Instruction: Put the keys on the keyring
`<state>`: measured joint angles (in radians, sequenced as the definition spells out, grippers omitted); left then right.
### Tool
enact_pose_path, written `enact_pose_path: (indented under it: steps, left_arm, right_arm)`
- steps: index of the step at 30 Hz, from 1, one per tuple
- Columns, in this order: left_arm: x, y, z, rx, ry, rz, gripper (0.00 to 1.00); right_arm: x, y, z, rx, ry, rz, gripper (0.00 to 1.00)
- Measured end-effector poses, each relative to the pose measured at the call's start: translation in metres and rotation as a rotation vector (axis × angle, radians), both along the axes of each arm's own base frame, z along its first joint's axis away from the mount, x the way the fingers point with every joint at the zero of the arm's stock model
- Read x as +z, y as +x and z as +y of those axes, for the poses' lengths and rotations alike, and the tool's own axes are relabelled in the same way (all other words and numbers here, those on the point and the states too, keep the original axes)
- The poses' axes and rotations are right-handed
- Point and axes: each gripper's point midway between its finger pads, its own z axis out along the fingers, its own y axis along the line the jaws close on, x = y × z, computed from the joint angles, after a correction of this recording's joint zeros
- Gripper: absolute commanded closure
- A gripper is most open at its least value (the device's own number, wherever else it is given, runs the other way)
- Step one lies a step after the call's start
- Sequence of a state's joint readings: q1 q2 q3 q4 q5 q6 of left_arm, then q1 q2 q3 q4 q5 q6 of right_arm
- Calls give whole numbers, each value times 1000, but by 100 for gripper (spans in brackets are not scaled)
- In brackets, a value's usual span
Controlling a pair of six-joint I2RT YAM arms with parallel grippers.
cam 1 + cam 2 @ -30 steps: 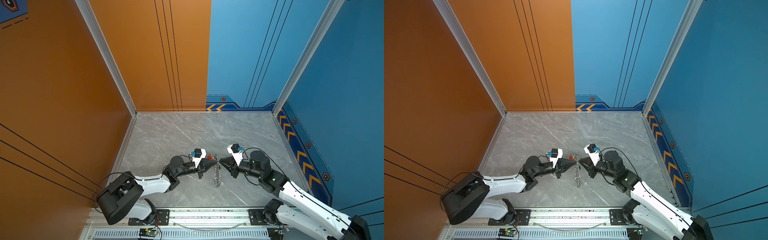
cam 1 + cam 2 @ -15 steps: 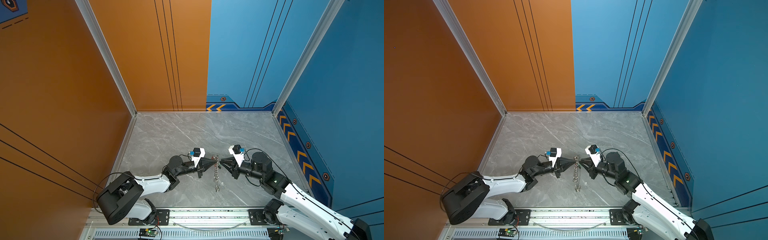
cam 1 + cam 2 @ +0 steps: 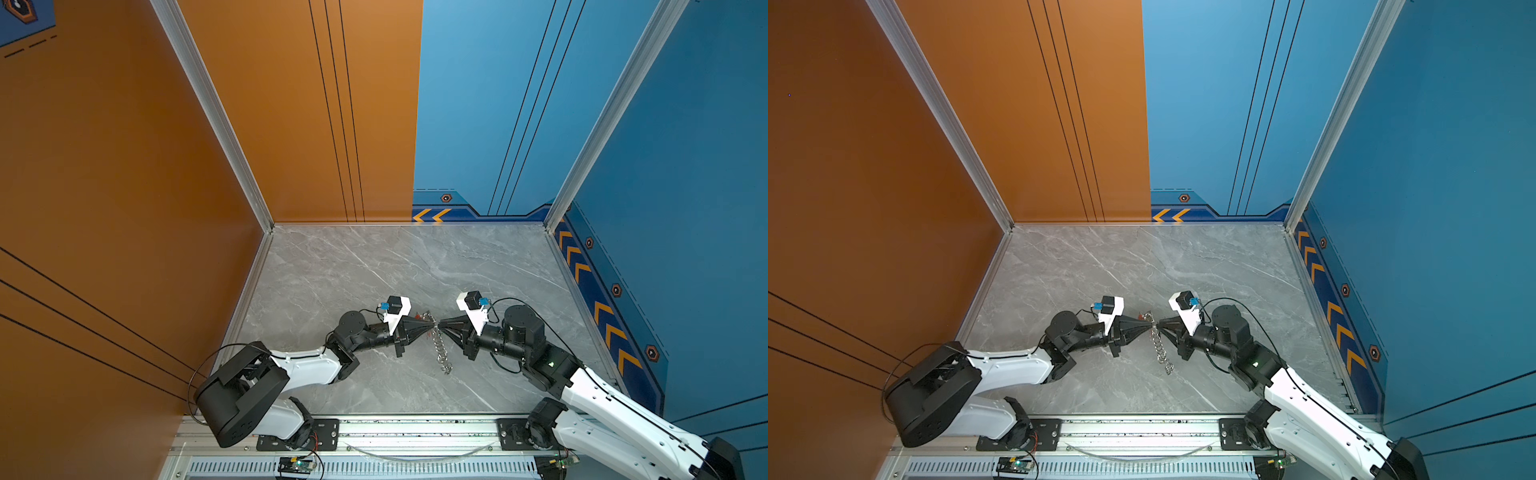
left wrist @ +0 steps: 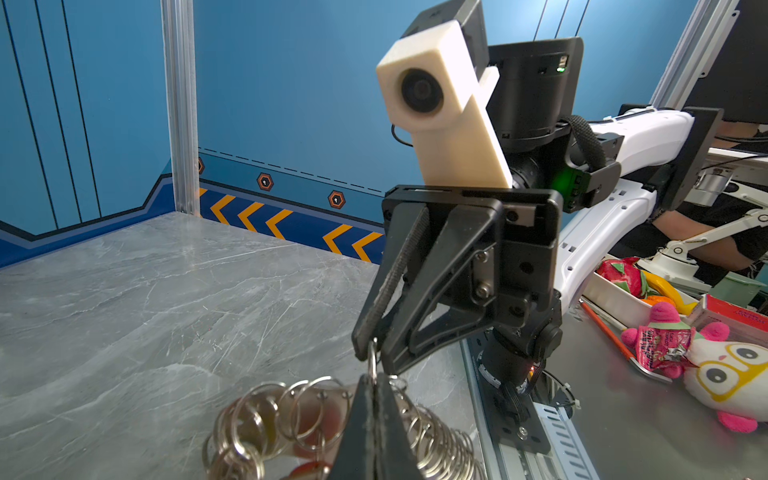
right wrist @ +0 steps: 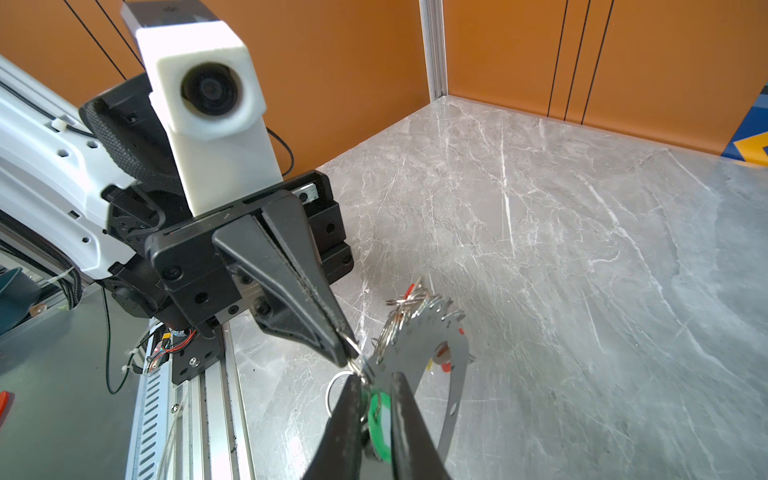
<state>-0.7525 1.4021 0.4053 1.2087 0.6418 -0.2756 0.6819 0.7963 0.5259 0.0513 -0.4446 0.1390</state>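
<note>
green key at the ring, threading not yet finished

the keyring [image 3: 440, 353] is held in the air above the table [image 3: 374, 270] just beyond the middle of the rail [image 3: 415, 428]. its end farthest from the rail is held up where the two grippers meet, and the rest hangs down below them. one wire ring at that end is pinched by the fully closed left gripper [image 3: 428, 327]. the right gripper [image 3: 444, 325] is closed, with its jaws nearly together, on what is taken to be the green key [image 5: 380, 419], whose small ring is pressed against the pinched one. other keys [image 5: 441, 365], tagged red and yellow, are seen among the rings. they are judged to be on already, though this cannot be confirmed. no loose key is seen on the table beyond the rail. the task is judged nearly done: the green key is left to be worked onto its ring and released.
</note>
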Motion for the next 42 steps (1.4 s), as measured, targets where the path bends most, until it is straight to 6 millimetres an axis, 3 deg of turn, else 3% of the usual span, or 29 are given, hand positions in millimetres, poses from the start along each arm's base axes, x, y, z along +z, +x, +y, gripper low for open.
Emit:
enact_pose_path:
  steps: [13,22,25,32,36,42]
  left_arm:
    - [-2,-5,-1,-33,6,5,100]
    - [-6,-6,-2,-41,16,18,100]
    - [-9,-4,-2,-35,25,28,100]
    - [-22,2,1,17,101,14,79]
    - [-17,0,8,48,140,-42,76]
    - [-19,-2,13,57,179,-83,77]
  right_arm:
    - [-5,0,6,11,-12,3,84]
    - [-8,-2,9,14,-38,-17,99]
    - [-11,-2,9,3,-66,-24,100]
    - [-23,-5,12,-2,-220,-21,100]
    - [-27,-4,15,-9,-348,-18,100]
    - [-17,-4,17,1,-500,-48,100]
